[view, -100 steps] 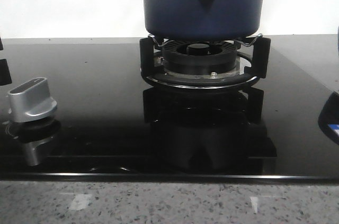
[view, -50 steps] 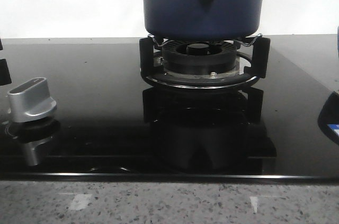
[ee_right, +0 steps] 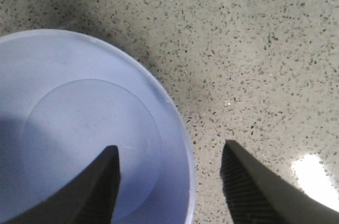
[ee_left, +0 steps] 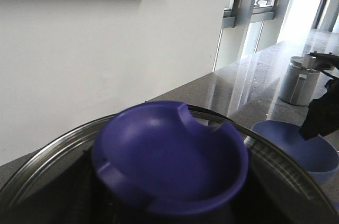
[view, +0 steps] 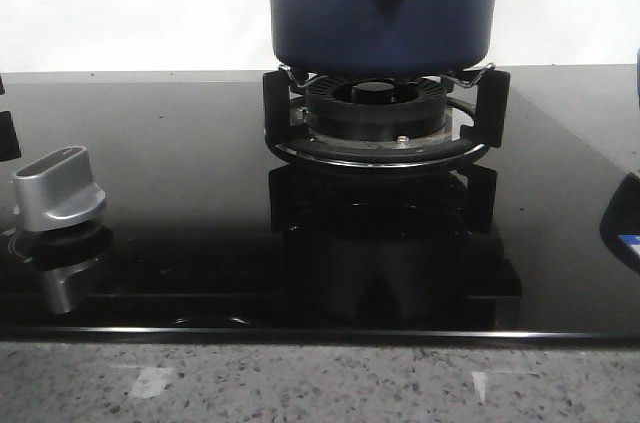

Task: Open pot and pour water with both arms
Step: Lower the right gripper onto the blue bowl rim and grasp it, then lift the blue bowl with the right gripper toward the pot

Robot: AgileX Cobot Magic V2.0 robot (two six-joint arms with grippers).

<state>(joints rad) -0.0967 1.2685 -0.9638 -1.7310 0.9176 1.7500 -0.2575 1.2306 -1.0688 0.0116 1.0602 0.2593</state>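
The dark navy pot [view: 385,8] stands on the burner grate [view: 385,118] at the back centre of the front view, its top cut off. In the left wrist view its glass lid [ee_left: 47,155] with a steel rim carries a purple-blue knob [ee_left: 169,155]. My left gripper [ee_left: 169,211] is right at this knob, with the fingers showing as dark blurs on either side of it. My right gripper [ee_right: 170,147] is open over the rim of a light blue bowl [ee_right: 79,128]. One finger is above the bowl's inside and the other above the counter. Neither gripper shows in the front view.
A silver stove knob [view: 60,188] sits at the left of the black glass hob [view: 180,173]. A speckled stone counter [ee_right: 254,49] surrounds the bowl. In the left wrist view, a grey canister [ee_left: 299,81] stands beyond the bowl [ee_left: 296,147], with the dark right arm [ee_left: 323,113] above the bowl.
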